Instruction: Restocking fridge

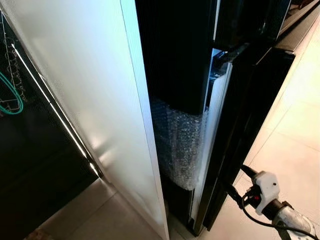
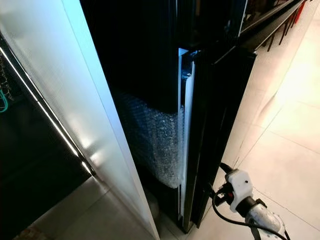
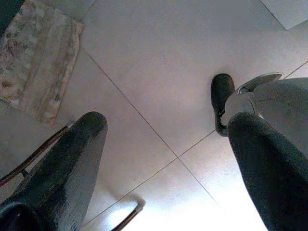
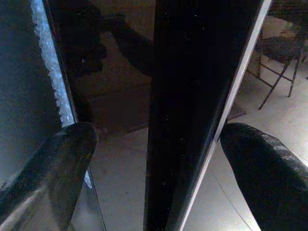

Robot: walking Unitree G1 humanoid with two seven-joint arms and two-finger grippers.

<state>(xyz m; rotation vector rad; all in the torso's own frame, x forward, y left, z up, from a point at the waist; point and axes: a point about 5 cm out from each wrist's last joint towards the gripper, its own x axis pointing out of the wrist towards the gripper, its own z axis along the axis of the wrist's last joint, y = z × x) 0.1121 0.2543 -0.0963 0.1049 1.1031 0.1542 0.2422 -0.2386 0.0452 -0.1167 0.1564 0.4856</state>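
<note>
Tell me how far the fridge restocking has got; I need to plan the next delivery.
Early stage. Done: the tall black fridge door stands slightly ajar, showing bubble wrap in the gap. In hand: the right gripper straddles the door's edge, fingers open on either side. The left gripper hangs idle, open, above the tiled floor. Left: opening the door fully and all stocking; neither gripper carries groceries.

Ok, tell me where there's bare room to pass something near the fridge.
Bare tiled floor lies right of the black fridge door. The slot between the white panel and that door is tight, stuffed with bubble wrap. The right end effector straddles the door edge.
</note>
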